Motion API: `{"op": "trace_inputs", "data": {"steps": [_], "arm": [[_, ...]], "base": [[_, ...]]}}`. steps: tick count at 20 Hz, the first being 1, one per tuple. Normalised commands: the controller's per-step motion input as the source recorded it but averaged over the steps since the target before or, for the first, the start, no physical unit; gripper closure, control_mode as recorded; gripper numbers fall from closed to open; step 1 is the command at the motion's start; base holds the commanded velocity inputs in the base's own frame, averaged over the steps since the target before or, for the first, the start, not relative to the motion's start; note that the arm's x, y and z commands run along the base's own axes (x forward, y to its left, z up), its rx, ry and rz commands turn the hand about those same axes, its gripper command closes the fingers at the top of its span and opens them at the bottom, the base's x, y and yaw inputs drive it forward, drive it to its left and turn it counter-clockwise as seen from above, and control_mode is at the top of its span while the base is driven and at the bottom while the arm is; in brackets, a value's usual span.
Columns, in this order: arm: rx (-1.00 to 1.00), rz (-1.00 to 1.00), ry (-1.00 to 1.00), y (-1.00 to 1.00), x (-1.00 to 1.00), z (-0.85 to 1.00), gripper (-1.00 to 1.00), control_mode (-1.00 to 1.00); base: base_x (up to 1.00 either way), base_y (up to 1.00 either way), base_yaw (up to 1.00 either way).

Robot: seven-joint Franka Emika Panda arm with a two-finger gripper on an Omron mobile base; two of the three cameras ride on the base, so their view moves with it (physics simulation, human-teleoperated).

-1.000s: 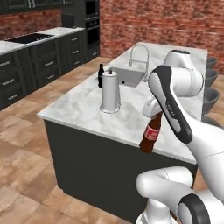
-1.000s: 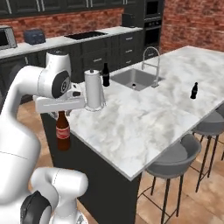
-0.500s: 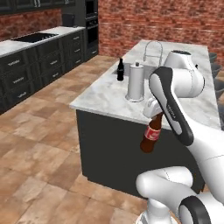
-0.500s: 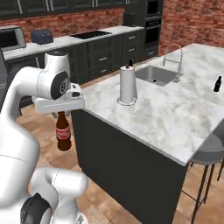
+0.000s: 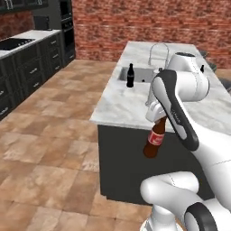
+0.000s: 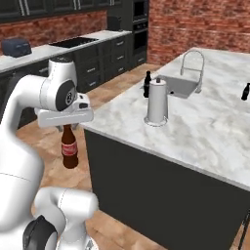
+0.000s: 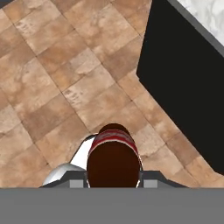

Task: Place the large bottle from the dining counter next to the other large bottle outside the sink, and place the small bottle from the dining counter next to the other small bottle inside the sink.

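My gripper (image 5: 159, 119) is shut on the neck of the large bottle (image 5: 154, 142), a brown cola-style one with a red label. It hangs upright over the tiled floor, just off the dining counter's near corner (image 5: 113, 118). The same large bottle (image 6: 70, 149) hangs under the gripper (image 6: 66, 126) left of the counter (image 6: 205, 132), and from above in the hand view (image 7: 113, 158). The other large bottle (image 6: 147, 84), all black, stands on the counter beside the sink (image 6: 179, 88). The small bottle (image 6: 245, 92), short and black, stands at the far right. The other small bottle is hidden.
A silver cylinder (image 6: 157, 101) stands on the marble between me and the sink, with the curved faucet (image 6: 192, 59) behind the basin. The island's dark base (image 7: 188, 83) is close beside the held bottle. Dark cabinets (image 5: 27, 67) line the left wall across open tiled floor (image 5: 49, 149).
The whole scene has shifted in both base views, so the base has driven along the island. The brown bottle stays held in the shut gripper at the same spot relative to the arm.
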Motion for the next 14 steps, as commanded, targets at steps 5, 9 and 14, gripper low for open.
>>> {"op": "trace_inputs", "data": {"steps": [5,9,14], "arm": [[0.00,0.00,0.00,0.00,0.00,0.00,1.00,1.00],[0.00,0.00,0.00,0.00,0.00,0.00,1.00,1.00],[0.00,0.00,0.00,0.00,0.00,0.00,1.00,1.00]], "base": [[0.40,1.00,-0.38],[0.46,1.00,-0.43],[0.46,1.00,-0.46]]}}
